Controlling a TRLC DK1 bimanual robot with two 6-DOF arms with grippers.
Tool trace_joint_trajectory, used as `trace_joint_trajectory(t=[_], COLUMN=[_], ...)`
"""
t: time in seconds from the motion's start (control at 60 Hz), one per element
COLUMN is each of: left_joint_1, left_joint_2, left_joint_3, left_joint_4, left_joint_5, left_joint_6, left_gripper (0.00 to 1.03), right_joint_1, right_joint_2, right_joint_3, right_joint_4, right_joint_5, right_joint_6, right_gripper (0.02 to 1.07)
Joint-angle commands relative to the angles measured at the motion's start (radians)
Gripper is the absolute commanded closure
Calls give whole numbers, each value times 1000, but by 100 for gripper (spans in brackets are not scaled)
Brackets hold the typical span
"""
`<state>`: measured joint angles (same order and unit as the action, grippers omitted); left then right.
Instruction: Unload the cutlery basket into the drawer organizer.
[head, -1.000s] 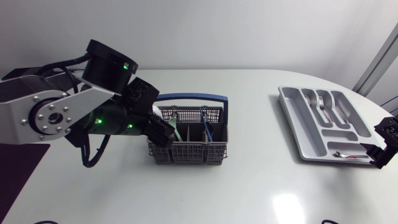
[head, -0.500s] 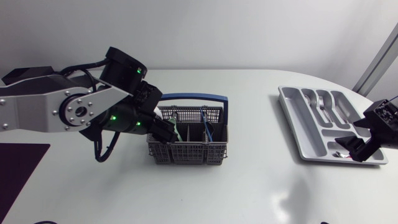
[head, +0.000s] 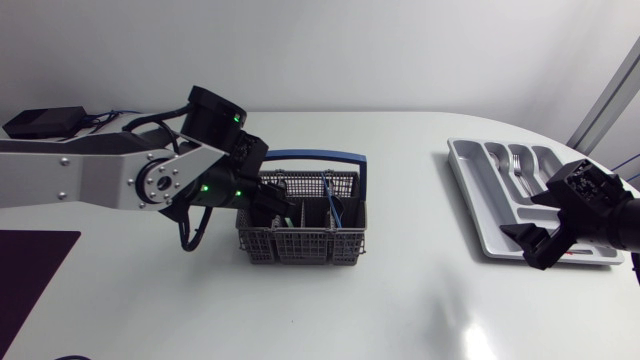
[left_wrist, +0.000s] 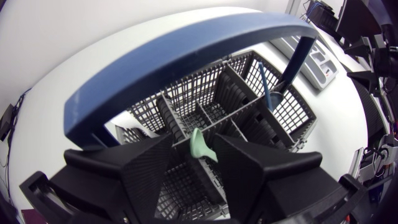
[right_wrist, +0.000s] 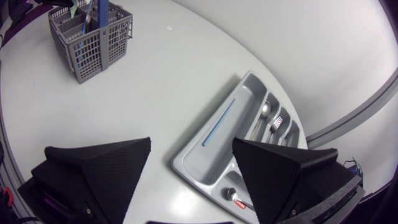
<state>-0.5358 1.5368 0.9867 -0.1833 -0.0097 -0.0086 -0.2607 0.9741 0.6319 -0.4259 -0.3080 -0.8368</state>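
left gripper (left_wrist: 193, 140) open around green handle (left_wrist: 201, 148) in cutlery basket (head: 300, 246); right gripper (right_wrist: 191, 142) wide open, empty, near drawer organizer (right_wrist: 249, 102).

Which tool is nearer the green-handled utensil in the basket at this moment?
Left. The left tool is at the cutlery basket, open, its fingers either side of the green handle. The right tool hangs open by the drawer organizer, far from the basket.

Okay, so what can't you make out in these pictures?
Head view: left arm hides the cutlery basket compartments under it.
Left wrist view: green handle runs down behind basket walls; utensil type unknown.
Head view: right gripper covers a near corner of the drawer organizer.
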Motion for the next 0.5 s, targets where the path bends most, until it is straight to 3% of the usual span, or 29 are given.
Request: trace_joint_trajectory(t=[0.0, 0.233, 0.4, 0.483], left_joint_1=[-3, -12, -12, -12], left_joint_2=[40, 51, 26, -1], left_joint_3=[23, 15, -8, -25], left_joint_4=[4, 16, 16, 16], left_joint_5=[-9, -9, -10, -10], left_joint_6=[-30, -31, -31, -28], left_gripper=[63, 84, 94, 94], right_joint_1=[9, 38, 38, 38], right_joint_2=[-12, -37, -54, -63], right_joint_3=[-26, -61, -74, -80], right_joint_4=[-10, -2, -1, -1], right_joint_5=[12, 12, 12, 17], right_joint_6=[25, 21, 11, 7], right_gripper=[13, 13, 13, 13])
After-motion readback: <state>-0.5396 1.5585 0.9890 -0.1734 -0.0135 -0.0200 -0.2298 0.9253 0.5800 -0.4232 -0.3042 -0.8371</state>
